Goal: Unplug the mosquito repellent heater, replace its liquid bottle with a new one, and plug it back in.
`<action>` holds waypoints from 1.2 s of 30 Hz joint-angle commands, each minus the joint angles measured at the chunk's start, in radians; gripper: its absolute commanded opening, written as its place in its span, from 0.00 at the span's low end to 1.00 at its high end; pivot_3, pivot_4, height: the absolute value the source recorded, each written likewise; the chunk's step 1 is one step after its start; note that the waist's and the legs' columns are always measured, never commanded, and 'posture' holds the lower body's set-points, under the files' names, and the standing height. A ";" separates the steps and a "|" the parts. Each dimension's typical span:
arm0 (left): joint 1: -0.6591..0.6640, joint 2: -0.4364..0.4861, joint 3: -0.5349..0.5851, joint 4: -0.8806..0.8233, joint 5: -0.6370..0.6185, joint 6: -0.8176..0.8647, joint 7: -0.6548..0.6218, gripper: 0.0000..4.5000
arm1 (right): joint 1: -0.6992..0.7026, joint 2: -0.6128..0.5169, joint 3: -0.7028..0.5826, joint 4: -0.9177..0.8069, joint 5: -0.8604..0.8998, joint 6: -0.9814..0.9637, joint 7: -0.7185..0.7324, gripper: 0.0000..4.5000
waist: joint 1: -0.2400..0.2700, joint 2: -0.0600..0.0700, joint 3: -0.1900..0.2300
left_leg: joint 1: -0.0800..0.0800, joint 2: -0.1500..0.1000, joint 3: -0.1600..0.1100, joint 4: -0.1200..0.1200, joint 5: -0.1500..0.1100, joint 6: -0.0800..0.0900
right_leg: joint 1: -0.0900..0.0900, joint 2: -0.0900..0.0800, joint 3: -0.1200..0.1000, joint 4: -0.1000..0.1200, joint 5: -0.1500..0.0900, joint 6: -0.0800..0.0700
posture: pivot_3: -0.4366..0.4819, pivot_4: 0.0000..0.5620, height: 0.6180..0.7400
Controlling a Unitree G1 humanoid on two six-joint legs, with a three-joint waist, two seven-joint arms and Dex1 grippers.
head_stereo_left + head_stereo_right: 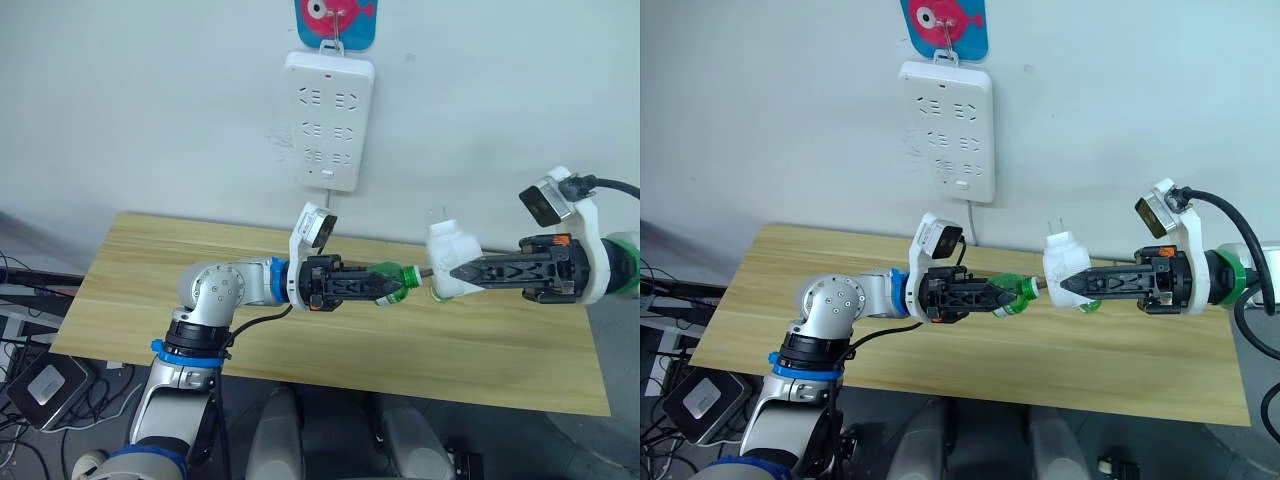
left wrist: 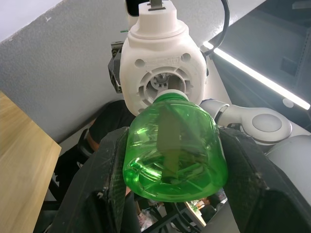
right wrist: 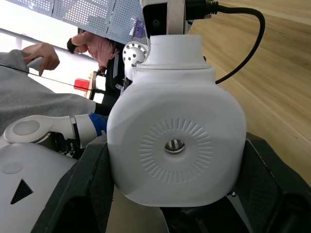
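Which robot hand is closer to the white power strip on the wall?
Left. The left gripper, holding the green bottle, sits just below the power strip. The right gripper, gripping the mosquito repellent heater, is further off to the right.

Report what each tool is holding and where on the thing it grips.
Left tool clamps the green liquid bottle by its body sides, neck toward the heater. Right tool clamps the white heater by its two sides.
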 commanded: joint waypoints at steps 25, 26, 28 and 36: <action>-0.039 -0.042 -0.039 -0.018 0.011 -0.025 0.025 0.51 | -0.037 0.022 0.008 -0.109 0.027 -0.030 -0.035 0.66 | 0.000 0.000 0.000 | 0.000 0.000 0.000 0.000 0.000 0.000 | 0.000 0.000 0.000 0.000 0.000 0.000 | 0.38 0.55 1.00; -0.041 -0.044 -0.042 -0.015 0.014 -0.027 0.023 0.51 | -0.041 0.024 0.009 -0.117 0.027 -0.033 -0.037 0.66 | 0.000 0.000 0.000 | 0.000 0.000 0.000 0.000 0.000 0.000 | 0.000 0.000 0.000 0.000 0.000 0.000 | 0.38 0.55 1.00; -0.043 -0.047 -0.054 -0.019 0.021 -0.031 0.012 0.51 | -0.050 0.026 0.016 -0.143 0.027 -0.040 -0.043 0.66 | 0.000 0.000 0.000 | 0.000 0.000 0.000 0.000 0.000 0.000 | 0.000 0.000 0.000 0.000 0.000 0.000 | 0.37 0.55 1.00; -0.040 -0.055 -0.071 -0.025 0.038 -0.035 -0.011 0.51 | -0.073 0.023 0.024 -0.177 0.027 -0.041 0.016 0.66 | 0.000 0.000 0.000 | 0.000 0.000 0.000 0.000 0.000 0.000 | 0.000 0.000 -0.001 0.000 0.000 0.000 | 0.36 0.54 1.00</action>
